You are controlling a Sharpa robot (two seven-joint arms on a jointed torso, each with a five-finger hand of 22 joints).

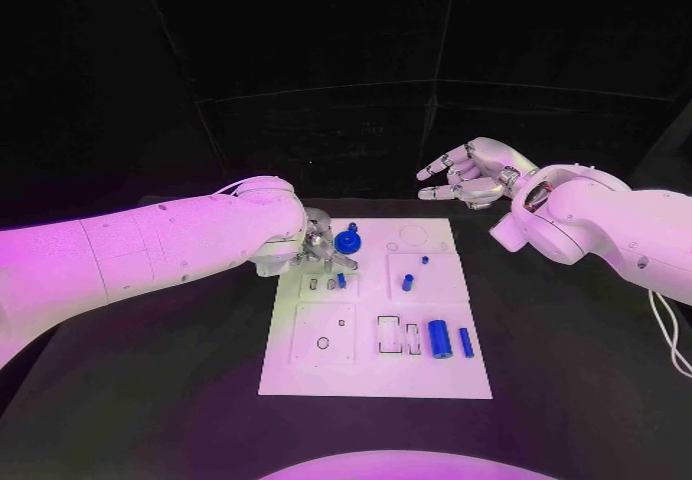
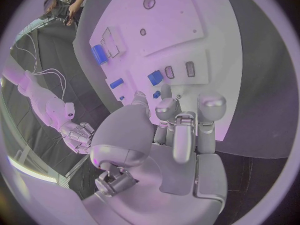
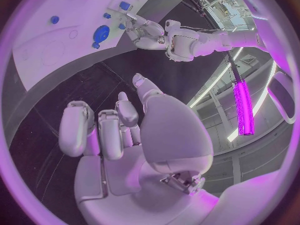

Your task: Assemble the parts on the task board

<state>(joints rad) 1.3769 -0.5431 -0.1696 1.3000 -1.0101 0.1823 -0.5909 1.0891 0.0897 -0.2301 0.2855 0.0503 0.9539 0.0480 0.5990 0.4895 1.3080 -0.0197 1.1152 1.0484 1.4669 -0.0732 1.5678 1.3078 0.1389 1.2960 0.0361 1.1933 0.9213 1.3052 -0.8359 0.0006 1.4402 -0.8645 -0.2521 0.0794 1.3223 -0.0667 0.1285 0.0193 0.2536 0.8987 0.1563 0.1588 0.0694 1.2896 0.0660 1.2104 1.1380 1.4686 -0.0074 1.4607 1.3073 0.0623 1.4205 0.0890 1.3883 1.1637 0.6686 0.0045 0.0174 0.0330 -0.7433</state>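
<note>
Head view: long part (image 1: 440, 341) points away.

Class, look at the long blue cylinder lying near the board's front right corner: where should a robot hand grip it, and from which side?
Grip the long blue cylinder at its middle, coming straight down from above. It lies flat on the task board, so its long sides are free for fingers to close across. The thicker blue cylinder lies close beside it, so probably keep the fingers narrow.
</note>
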